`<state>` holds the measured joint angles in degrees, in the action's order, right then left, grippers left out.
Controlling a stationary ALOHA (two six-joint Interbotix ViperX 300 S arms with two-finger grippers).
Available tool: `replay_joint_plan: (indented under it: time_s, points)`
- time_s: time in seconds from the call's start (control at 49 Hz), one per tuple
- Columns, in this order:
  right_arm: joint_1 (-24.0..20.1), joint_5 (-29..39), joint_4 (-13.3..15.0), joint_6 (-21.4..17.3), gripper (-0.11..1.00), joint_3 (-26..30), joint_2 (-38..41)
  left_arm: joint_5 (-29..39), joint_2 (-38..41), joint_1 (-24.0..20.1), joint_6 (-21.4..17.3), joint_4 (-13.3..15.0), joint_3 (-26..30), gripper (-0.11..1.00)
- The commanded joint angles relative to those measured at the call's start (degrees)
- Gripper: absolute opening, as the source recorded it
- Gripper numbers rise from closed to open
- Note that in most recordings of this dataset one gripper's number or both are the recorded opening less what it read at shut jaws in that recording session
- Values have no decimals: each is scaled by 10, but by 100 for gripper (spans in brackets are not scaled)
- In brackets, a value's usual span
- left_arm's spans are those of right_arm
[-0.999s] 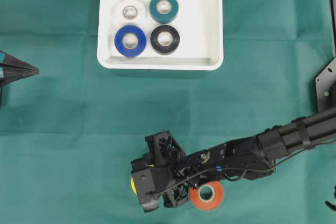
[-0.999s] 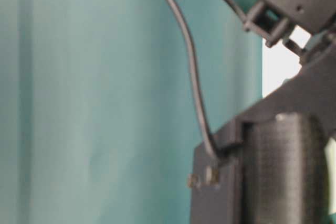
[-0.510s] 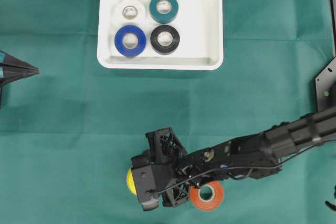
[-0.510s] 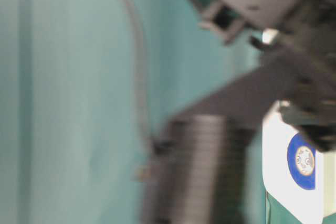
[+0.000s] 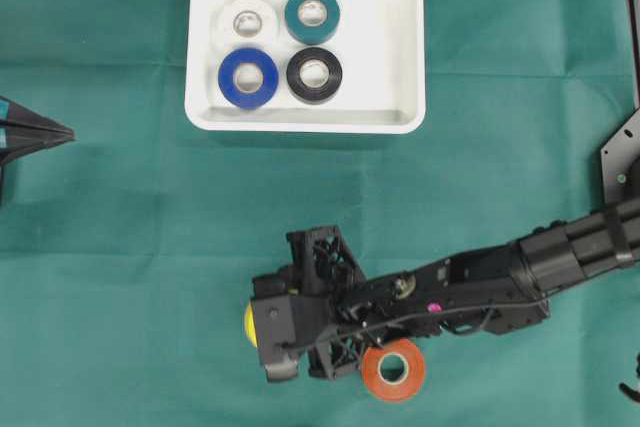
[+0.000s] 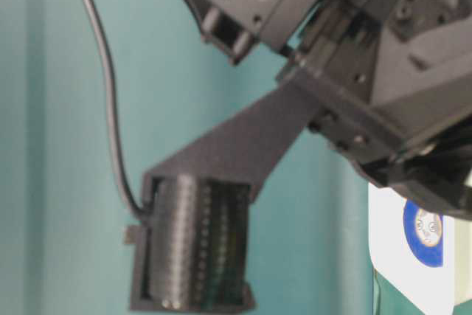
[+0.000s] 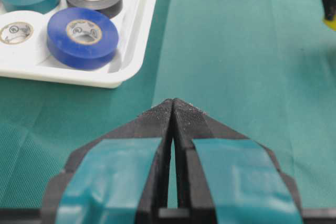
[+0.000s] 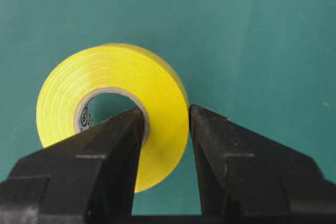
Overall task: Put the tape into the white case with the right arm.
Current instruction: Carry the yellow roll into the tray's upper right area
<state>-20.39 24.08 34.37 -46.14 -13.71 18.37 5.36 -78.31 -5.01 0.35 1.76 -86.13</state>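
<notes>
My right gripper (image 8: 165, 116) is shut on a yellow tape roll (image 8: 113, 77): one finger sits inside its core, the other presses its outer wall. From overhead only a yellow sliver (image 5: 248, 322) shows under the right gripper (image 5: 262, 327), low in the middle of the cloth. An orange tape roll (image 5: 393, 370) lies flat just right of it, partly under the arm. The white case (image 5: 405, 37) stands at the top centre with white (image 5: 245, 22), teal (image 5: 312, 14), blue (image 5: 248, 78) and black (image 5: 314, 75) rolls inside. My left gripper (image 7: 172, 103) is shut and empty at the left edge (image 5: 60, 133).
Green cloth covers the table. The right third of the white case (image 7: 134, 51) holds no roll. The table-level view is filled by the right arm's black body (image 6: 354, 71) and a cable (image 6: 107, 108). A black frame (image 5: 622, 152) stands at the right edge.
The right arm has shifted slightly up and away from the front edge with the yellow roll held. In the table-level view its body has shifted left. The left gripper has not moved.
</notes>
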Motion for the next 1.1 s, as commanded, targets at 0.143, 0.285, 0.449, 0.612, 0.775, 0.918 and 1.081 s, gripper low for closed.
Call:
replay_joint_plan:
  time_s: [0.143, 0.285, 0.449, 0.612, 0.775, 0.918, 1.081]
  points:
    - [61, 35, 2, -1, 1, 12, -56, -3, 4, -1, 0, -1, 7, 0]
    - [112, 46, 4, 4, 1, 7, -79, -3, 4, -2, 0, -1, 7, 0]
    - [168, 44, 4, 8, 1, -4, -96, -3, 4, -2, 0, -1, 7, 0]
    - [222, 40, 5, 13, 1, -21, -110, -3, 4, -2, 0, -1, 6, 0]
    - [275, 23, 8, 17, 1, -44, -123, -3, 4, -2, 0, -1, 7, 0]
    - [323, -7, 8, 17, 1, -64, -126, -4, 4, -2, 0, -1, 6, 0]
    - [378, -42, 8, 17, 1, -83, -125, -4, 4, -2, 0, -1, 6, 0]
